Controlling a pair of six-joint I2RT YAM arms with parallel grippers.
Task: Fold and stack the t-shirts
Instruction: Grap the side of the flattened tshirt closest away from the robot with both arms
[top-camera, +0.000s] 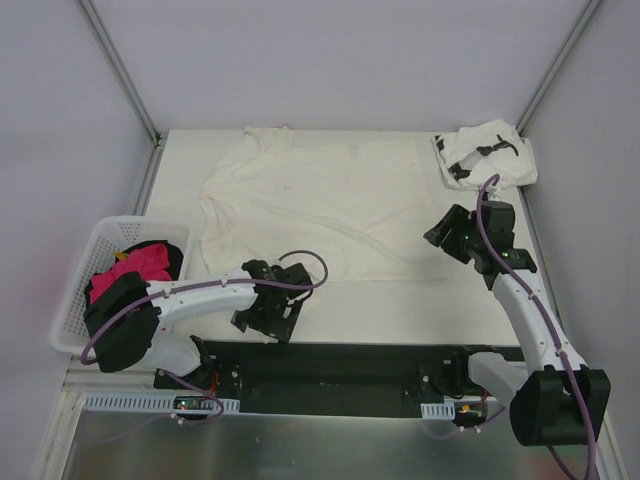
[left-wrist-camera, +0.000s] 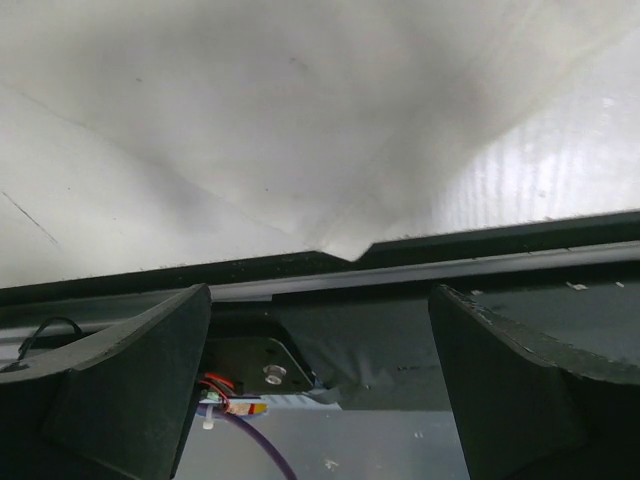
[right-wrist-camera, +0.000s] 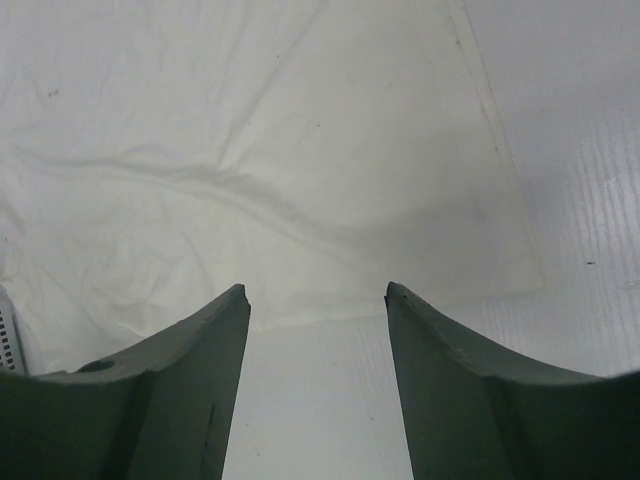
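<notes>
- Top view: the cream t-shirt lies spread in the middle, and the printed t-shirt is folded at 2 o'clock.
- Left wrist: the left gripper is released (holding nothing), with the cream t-shirt at 12 o'clock.
- Right wrist: the right gripper is also released, with the shirt's edge at 12 o'clock.

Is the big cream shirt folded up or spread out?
Spread out. The cream shirt lies wide and flat across the table, wrinkled, with its collar and a sleeve showing.
</notes>
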